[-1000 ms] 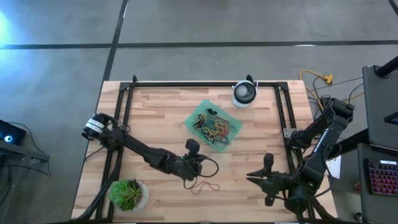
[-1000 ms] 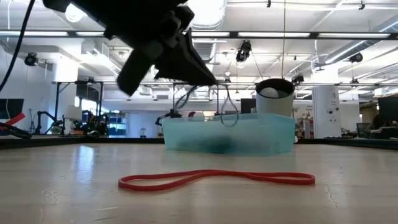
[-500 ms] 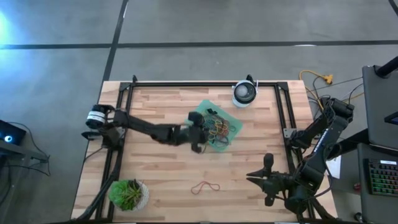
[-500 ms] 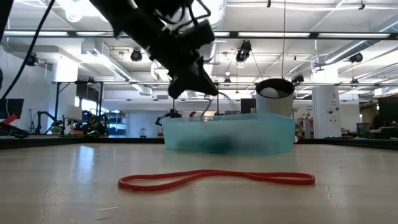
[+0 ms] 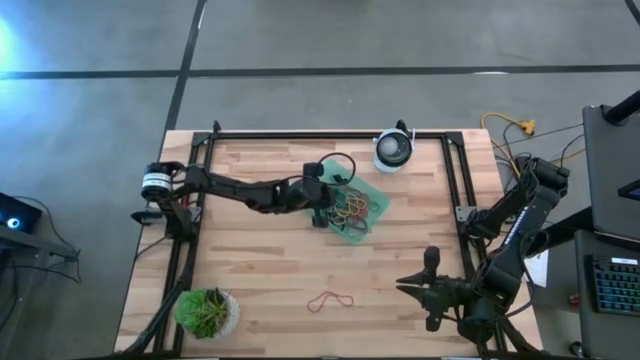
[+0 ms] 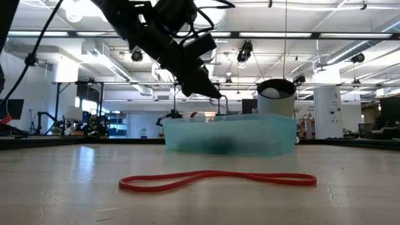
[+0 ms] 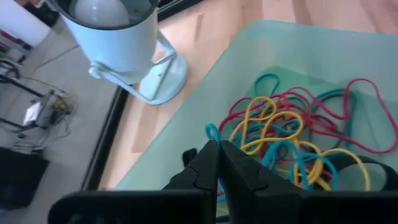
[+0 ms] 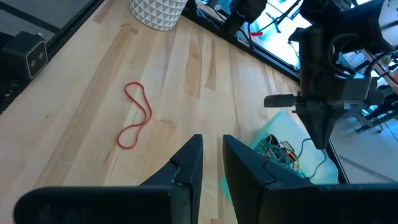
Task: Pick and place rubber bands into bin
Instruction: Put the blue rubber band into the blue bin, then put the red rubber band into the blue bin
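High view shows the left end effector (image 5: 330, 203) reaching across the wooden bench (image 5: 260, 270) to the left edge of the bin (image 5: 372, 222), its fingers pressed together. A thin black loop (image 5: 338, 165) arcs up beside that end effector, on the far side of it, but whether the fingers pinch it cannot be told. From the left wrist view the closed fingertips (image 7: 217, 163) hover over the bin's left wall, above the pile of rubber bands (image 7: 298, 134) inside it; the bands there are red, yellow, teal and dark, too tangled to count. One bin is on the bench, in its far central part, just near and left of a round white-and-black device (image 5: 394, 151). One red rubber band (image 5: 330, 299) lies alone on the near part of the bench, well apart from the bin, flat and pinched into a loose figure eight. In the low view it stretches across the near bench, with the bin behind it and the left end effector tilted down toward the bin's left side. The right end effector (image 5: 405, 286) waits at the near right corner of the bench, its fingers a narrow gap apart and holding nothing. One potted plant (image 5: 206, 312) stands at the near left corner.
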